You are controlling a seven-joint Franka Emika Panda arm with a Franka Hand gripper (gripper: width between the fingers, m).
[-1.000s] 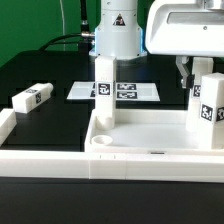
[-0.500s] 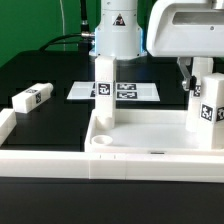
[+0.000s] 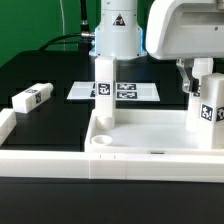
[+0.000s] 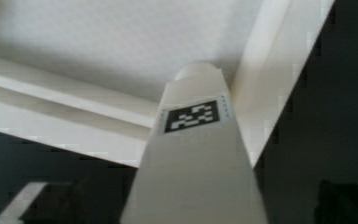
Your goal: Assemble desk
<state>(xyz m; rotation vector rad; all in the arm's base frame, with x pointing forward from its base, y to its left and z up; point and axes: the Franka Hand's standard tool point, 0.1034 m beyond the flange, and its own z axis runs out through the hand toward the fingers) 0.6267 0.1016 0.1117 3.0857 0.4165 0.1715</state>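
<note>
The white desk tabletop (image 3: 150,133) lies tray-like with its rim up, in the middle and right of the exterior view. One tagged leg (image 3: 103,92) stands upright in its far left corner. A second leg (image 3: 208,108) stands upright at its far right corner, and my gripper (image 3: 203,72) is open around the upper part of it. In the wrist view this leg (image 4: 197,140) runs between my dark fingers (image 4: 28,205) down to the tabletop (image 4: 105,50). A third leg (image 3: 32,98) lies loose on the black table at the left.
The marker board (image 3: 135,91) lies flat behind the tabletop. A long white border rail (image 3: 40,158) runs along the front and the left side. The robot base (image 3: 117,35) stands at the back.
My gripper has turned in place at the right leg. The other legs and the tabletop have not moved.
</note>
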